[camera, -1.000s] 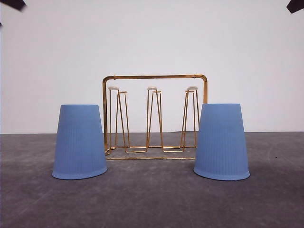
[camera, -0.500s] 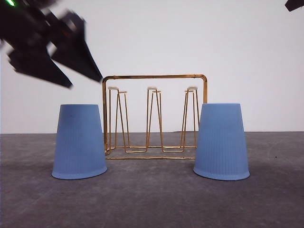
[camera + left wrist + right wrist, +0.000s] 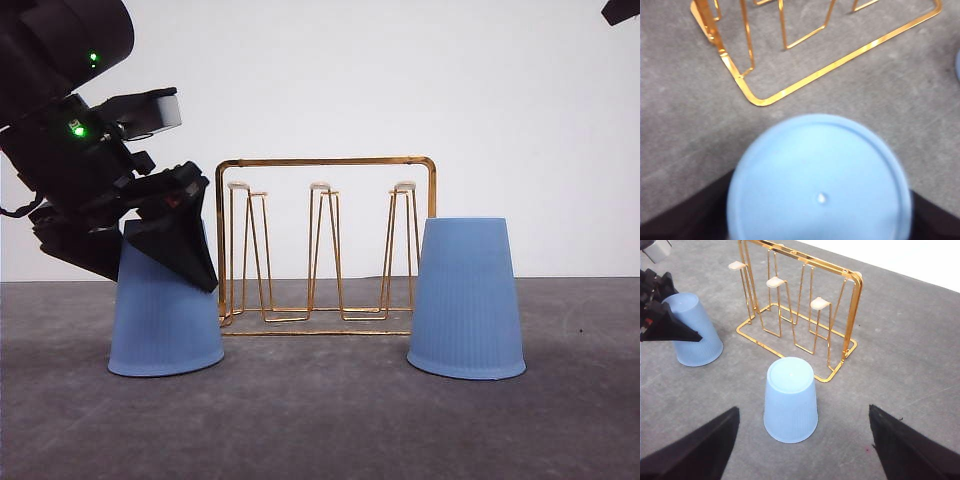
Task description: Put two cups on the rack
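Your left gripper [image 3: 170,250] is down at the top of the left cup [image 3: 165,320]. Its dark fingers [image 3: 185,262] are spread wide, one on each side of the cup, and in the left wrist view the cup's round top [image 3: 820,185] sits right between them. The fingers are not squeezing yet, as far as you can see.

This cup stands upside down on the gray table [image 3: 320,420], just beside the left end of the gold rack [image 3: 325,245]. The other cup [image 3: 466,300] stands upside down too, just beside the right end of the rack.

Your right gripper [image 3: 805,450] hangs above that cup [image 3: 790,400] with its fingers wide apart and nothing in them.

The step now looks like grabbing the left cup. To do it well, keep the round top in the middle between the two fingers. Go a bit lower so you hold the side, not just the rim of the top. The cup gets wider lower down, so it could slip up and out if you pinch too high. Close gently, because thin plastic can bend. Watch the finger next to the rack; it is near the gold frame and could bump it.

The white-tipped prongs [image 3: 320,187] are all bare, so both cups are yet to be hung.
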You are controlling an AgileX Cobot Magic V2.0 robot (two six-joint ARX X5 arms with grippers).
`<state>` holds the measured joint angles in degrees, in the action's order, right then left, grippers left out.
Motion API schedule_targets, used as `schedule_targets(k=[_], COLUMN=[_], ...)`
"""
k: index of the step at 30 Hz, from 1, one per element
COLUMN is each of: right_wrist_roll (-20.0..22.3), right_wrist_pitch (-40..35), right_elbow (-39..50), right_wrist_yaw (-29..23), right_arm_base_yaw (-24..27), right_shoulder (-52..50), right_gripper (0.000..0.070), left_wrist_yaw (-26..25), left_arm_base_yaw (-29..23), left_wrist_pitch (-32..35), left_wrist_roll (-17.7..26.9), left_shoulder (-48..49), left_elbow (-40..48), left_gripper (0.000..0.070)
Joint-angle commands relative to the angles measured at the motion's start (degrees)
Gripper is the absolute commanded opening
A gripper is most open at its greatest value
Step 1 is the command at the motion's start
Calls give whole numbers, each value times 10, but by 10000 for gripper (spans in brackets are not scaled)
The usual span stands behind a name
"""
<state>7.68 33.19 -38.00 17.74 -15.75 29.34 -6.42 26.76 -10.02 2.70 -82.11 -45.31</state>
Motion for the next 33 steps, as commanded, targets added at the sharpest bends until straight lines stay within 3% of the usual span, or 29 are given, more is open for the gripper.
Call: schedule_targets(k=[1,10,13,19,26,33], right_wrist_roll=[-2,-17,-17,-17,-17,-17], right_wrist_pitch=[-6,-6,-6,-6,-5,-6], right_elbow=[-5,-5,-5,-5,-5,-5], right_wrist_yaw=[-2,-2,-2,-2,-3,-20], right_arm_base_yaw=[-2,-2,-2,-2,-2,-2], right_shoulder=[2,2,2,2,2,2], right_gripper=[524,524,524,524,524,524], left_wrist_yaw=[-2,-2,-2,7,32,35], left_arm_base_yaw=[3,3,3,3,3,3], left_wrist_pitch=[-26,-262,-305,-294,-207,-187], left_wrist_roll=[-9,-9,-10,-26,-25,-23], left_shoulder=[-2,8,8,7,-9,-84], left_elbow=[-17,-187,-258,-352,-356,-356], left_gripper=[340,339,339,333,334,334])
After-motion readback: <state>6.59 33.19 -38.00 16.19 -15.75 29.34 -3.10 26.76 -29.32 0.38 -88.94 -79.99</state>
